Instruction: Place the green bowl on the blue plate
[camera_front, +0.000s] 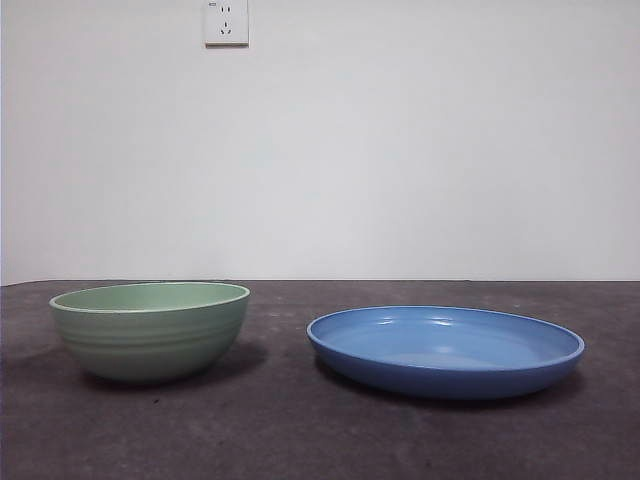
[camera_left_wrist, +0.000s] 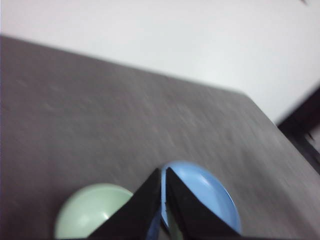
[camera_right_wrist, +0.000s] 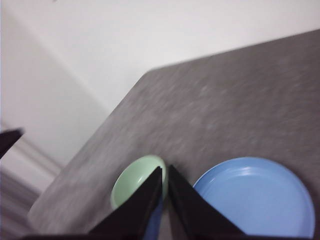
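Green bowl (camera_front: 150, 330) sits empty on the table (camera_front: 300, 440), well apart from the blue plate (camera_front: 446, 350). Both grippers, left (camera_left_wrist: 163, 172) and right (camera_right_wrist: 165, 171), hover high, jaws pinched closed, holding nothing. Glossy rim, so a shallow grab could slip or tip it.

On the table (camera_front: 300, 440) in front of me, the bowl (camera_front: 150, 330) stands to the left and the plate (camera_front: 446, 350) to the right in the front view, well apart, each resting directly on the tabletop. Nothing lies in either one. A wall (camera_front: 400, 150) rises behind the table's far edge, with a socket (camera_front: 226, 22) high on it, above the bowl.
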